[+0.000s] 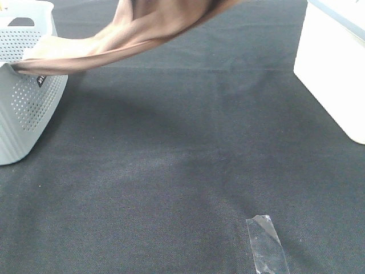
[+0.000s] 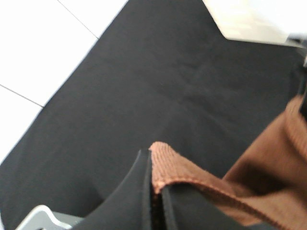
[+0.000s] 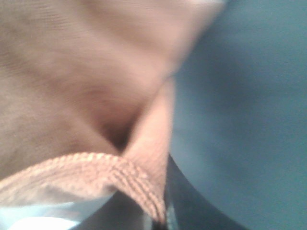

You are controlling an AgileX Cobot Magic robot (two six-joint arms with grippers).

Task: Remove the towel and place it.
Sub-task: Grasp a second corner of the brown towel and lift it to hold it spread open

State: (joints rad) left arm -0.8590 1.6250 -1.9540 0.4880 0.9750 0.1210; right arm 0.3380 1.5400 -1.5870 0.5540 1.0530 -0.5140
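The left gripper (image 2: 155, 194) is shut tight on the towel (image 2: 268, 167). Its two black fingers (image 2: 129, 201) press together, and the towel's ribbed hem sticks out between them. From the fingers the brown cloth runs off to one side and hangs loose. Far under this gripper lies the black mat (image 2: 158, 81). Past the mat's edge there is white floor (image 2: 43, 43). A white box (image 2: 254, 19) stands on the mat, well beyond the gripper. A grey corner (image 2: 43, 216) shows just beside the fingers.

The right gripper (image 3: 160, 218) holds the towel too. This wrist picture is blurry, but the hem seems to be pinched between the dark fingers with no gap. The rest of the cloth bunches in soft folds right in front of this gripper. The mat is under it.

In the high view the towel (image 1: 137, 34) is up in the air, pulled into a long slanted band. Its high end goes out of the top of the picture. Its low end, the one away from both grippers, rests on the rim of the basket (image 1: 28, 114) and touches it. The basket is grey with many small holes and stands on the mat. A strip of clear tape (image 1: 267, 242) is stuck to the mat, well apart from the towel and the basket.
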